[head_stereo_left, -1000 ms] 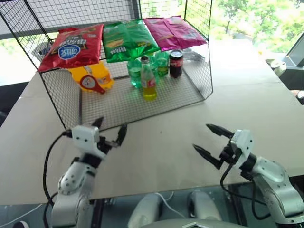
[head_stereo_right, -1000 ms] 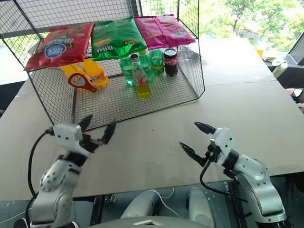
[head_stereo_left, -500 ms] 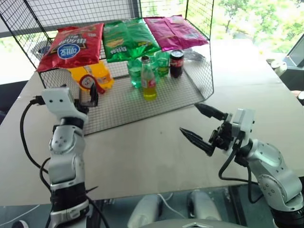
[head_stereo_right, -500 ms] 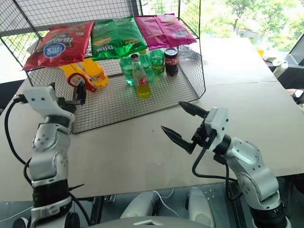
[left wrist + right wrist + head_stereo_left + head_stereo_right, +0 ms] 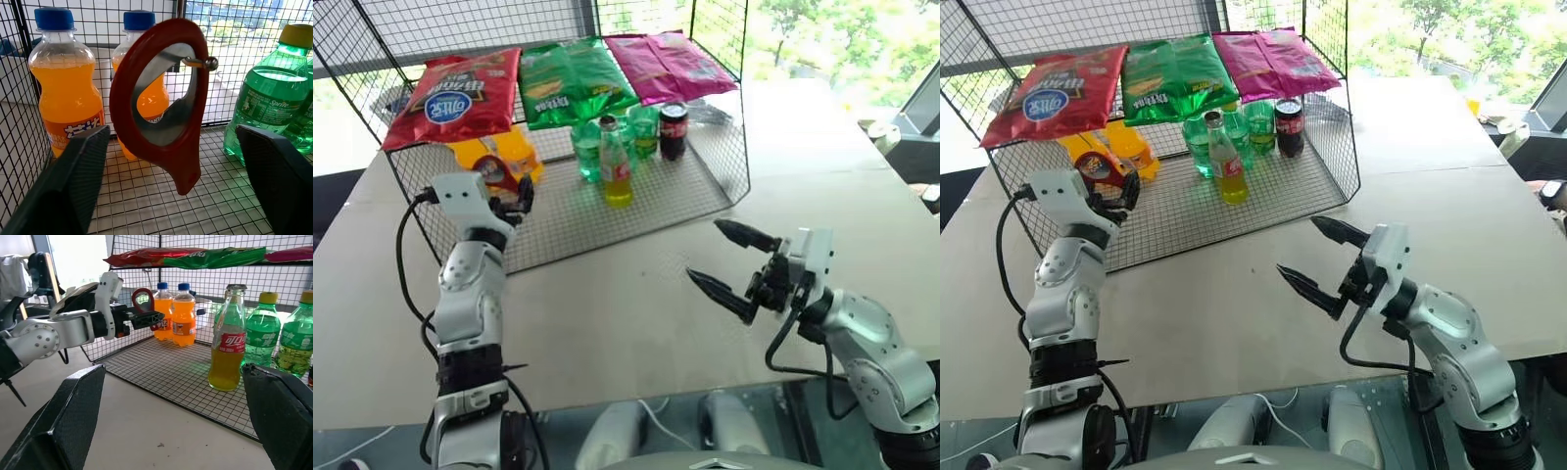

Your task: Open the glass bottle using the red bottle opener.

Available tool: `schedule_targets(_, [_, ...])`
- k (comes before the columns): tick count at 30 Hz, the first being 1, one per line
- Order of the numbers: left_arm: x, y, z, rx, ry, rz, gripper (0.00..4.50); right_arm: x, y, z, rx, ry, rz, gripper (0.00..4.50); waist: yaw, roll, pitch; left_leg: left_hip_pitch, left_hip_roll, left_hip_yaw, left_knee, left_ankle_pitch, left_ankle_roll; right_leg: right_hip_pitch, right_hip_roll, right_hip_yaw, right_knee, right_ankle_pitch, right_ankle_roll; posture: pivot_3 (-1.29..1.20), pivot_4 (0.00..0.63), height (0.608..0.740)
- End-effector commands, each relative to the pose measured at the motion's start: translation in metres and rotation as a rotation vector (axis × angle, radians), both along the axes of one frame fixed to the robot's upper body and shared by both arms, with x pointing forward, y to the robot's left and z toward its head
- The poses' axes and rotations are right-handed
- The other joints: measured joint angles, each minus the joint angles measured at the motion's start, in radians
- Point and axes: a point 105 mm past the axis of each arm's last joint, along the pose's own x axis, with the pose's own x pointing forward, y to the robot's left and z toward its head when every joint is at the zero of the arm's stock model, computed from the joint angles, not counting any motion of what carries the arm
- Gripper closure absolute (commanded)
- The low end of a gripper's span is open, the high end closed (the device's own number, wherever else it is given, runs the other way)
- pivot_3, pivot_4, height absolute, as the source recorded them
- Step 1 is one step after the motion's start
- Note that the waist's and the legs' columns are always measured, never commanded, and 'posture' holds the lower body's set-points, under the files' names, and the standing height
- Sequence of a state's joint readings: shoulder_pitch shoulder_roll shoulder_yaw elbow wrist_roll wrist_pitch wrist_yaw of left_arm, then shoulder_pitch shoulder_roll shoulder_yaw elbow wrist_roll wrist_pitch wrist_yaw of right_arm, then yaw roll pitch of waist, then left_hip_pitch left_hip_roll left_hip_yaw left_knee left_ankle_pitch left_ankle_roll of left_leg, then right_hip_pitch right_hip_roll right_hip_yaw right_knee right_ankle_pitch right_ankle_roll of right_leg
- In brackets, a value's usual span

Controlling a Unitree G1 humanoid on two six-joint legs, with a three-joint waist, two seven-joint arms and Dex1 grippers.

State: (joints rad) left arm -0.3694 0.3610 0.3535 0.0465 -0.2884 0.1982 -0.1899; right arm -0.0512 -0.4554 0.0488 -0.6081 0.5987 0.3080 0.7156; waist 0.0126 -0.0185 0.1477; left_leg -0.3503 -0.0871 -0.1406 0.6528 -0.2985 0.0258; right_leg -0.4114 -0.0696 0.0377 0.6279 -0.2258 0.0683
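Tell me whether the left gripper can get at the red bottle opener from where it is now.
Probably yes. The left gripper is open with its fingers on either side of the red bottle opener, which hangs from a small hook in the wire rack. Nothing stands between them; the orange bottles are behind it.

We see a broad beige surface (image 5: pixel 636 294) carrying a black wire-mesh rack (image 5: pixel 724 147). Behind it, large windows (image 5: pixel 1410 39) let in bright daylight, with green trees outside. A dark window frame (image 5: pixel 925 98) crosses the upper right corner, and grey floor (image 5: pixel 1283 431) shows below the near edge.
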Motion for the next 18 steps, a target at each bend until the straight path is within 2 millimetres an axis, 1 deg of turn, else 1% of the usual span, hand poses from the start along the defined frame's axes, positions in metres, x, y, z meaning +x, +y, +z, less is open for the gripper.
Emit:
schedule_targets(1, [-0.003,0.002,0.018,0.035,-0.069,-0.008,2.33,-0.004,-0.006,0.017,0.025,-0.052,0.04,0.0,0.0,0.0,0.0,0.0,0.0,0.0,0.0,0.0,0.0,0.0,0.0,0.0,0.0,0.0,0.0,0.0,0.15,0.74])
schedule_targets(2, [-0.004,0.001,0.018,0.037,-0.066,-0.012,2.63,-0.004,-0.006,0.019,0.024,-0.054,0.051,0.0,0.0,0.0,0.0,0.0,0.0,0.0,0.0,0.0,0.0,0.0,0.0,0.0,0.0,0.0,0.0,0.0,0.15,0.74])
schedule_targets(3, [-0.005,0.0,0.017,0.042,-0.065,-0.016,3.23,-0.004,-0.006,0.02,0.018,-0.054,0.059,0.0,0.0,0.0,0.0,0.0,0.0,0.0,0.0,0.0,0.0,0.0,0.0,0.0,0.0,0.0,0.0,0.0,0.15,0.74])
schedule_targets(4, [-0.005,0.0,0.017,0.043,-0.063,-0.02,3.58,-0.005,-0.005,0.02,0.013,-0.057,0.065,0.0,0.0,0.0,0.0,0.0,0.0,0.0,0.0,0.0,0.0,0.0,0.0,0.0,0.0,0.0,0.0,0.0,0.15,0.74])
schedule_targets(6, [-0.006,-0.003,0.016,0.043,-0.063,-0.031,4.46,-0.005,-0.003,0.02,0.005,-0.059,0.072,0.0,0.0,0.0,0.0,0.0,0.0,0.0,0.0,0.0,0.0,0.0,0.0,0.0,0.0,0.0,0.0,0.0,0.15,0.74])
schedule_targets(11, [-0.008,-0.012,0.021,0.036,-0.087,-0.072,4.46,-0.004,0.0,0.024,0.012,-0.066,0.08,0.0,0.001,0.0,0.0,0.0,0.0,0.0,0.0,0.0,0.0,0.0,-0.001,0.0,0.0,0.0,0.0,0.0,0.15,0.74])
schedule_targets(13, [-0.012,-0.019,0.031,0.017,-0.144,-0.112,4.46,-0.004,0.0,0.025,0.013,-0.069,0.08,0.0,0.002,0.0,0.0,0.0,0.0,0.0,0.0,0.0,0.0,0.0,-0.001,0.0,0.0,0.0,0.0,0.0,0.15,0.74])
schedule_targets(15, [-0.017,-0.028,0.041,-0.035,-0.201,-0.167,4.46,-0.003,-0.001,0.023,0.009,-0.071,0.077,0.0,0.003,0.0,0.0,0.0,0.0,0.0,0.0,0.0,0.0,0.0,-0.001,0.0,0.0,0.0,0.0,0.0,0.15,0.74])
schedule_targets(17, [-0.02,-0.033,0.046,-0.091,-0.231,-0.207,4.46,-0.003,-0.001,0.021,0.006,-0.069,0.076,0.0,0.002,0.0,0.0,-0.001,0.0,0.0,0.0,0.0,0.0,0.0,-0.001,0.0,0.0,0.0,0.0,0.0,0.15,0.74])
schedule_targets(18, [-0.022,-0.04,0.05,-0.142,-0.247,-0.25,4.46,-0.003,-0.001,0.02,0.005,-0.068,0.074,0.0,0.001,0.0,0.0,-0.001,0.0,0.0,0.001,0.0,0.0,0.0,-0.001,0.0,0.0,0.0,0.0,0.0,0.15,0.74])
